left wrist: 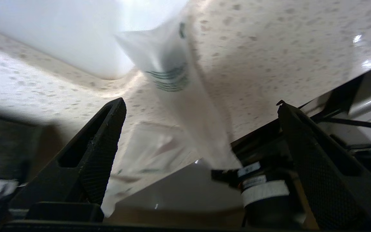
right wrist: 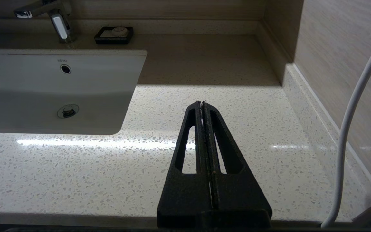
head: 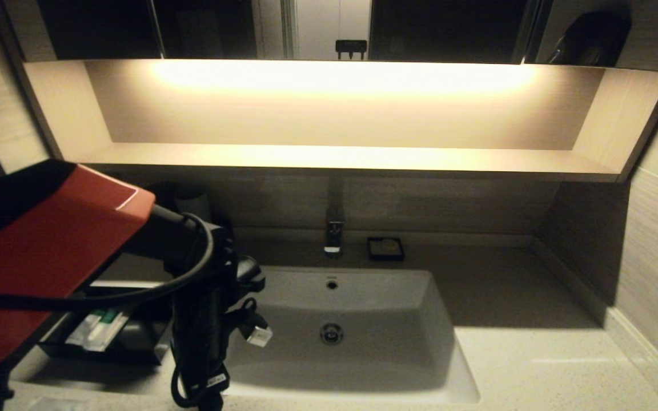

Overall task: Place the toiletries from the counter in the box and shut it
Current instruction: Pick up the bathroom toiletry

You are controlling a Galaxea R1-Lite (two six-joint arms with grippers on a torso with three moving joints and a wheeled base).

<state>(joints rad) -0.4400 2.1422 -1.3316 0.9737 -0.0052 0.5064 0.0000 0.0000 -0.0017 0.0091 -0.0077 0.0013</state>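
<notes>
My left gripper (left wrist: 201, 101) is open, low over the speckled counter (left wrist: 269, 48) by the basin's edge. A white sachet with green marks (left wrist: 172, 80) lies between its fingers (left wrist: 108, 135), not gripped. A clear-wrapped item (left wrist: 140, 151) lies beside it. In the head view my red left arm (head: 49, 251) reaches down at the front left and hides its gripper. The black box's drawer (head: 135, 342) stands pulled out, with white and green toiletries (head: 97, 330) inside. My right gripper (right wrist: 202, 103) is shut and holds nothing, over bare counter right of the basin.
The white basin (head: 363, 297) fills the middle, with the faucet (head: 333, 237) behind it. A small black dish (head: 385, 249) sits by the faucet. A pale cup (head: 192, 200) stands at the back left. The side wall (right wrist: 333, 64) borders the counter on the right.
</notes>
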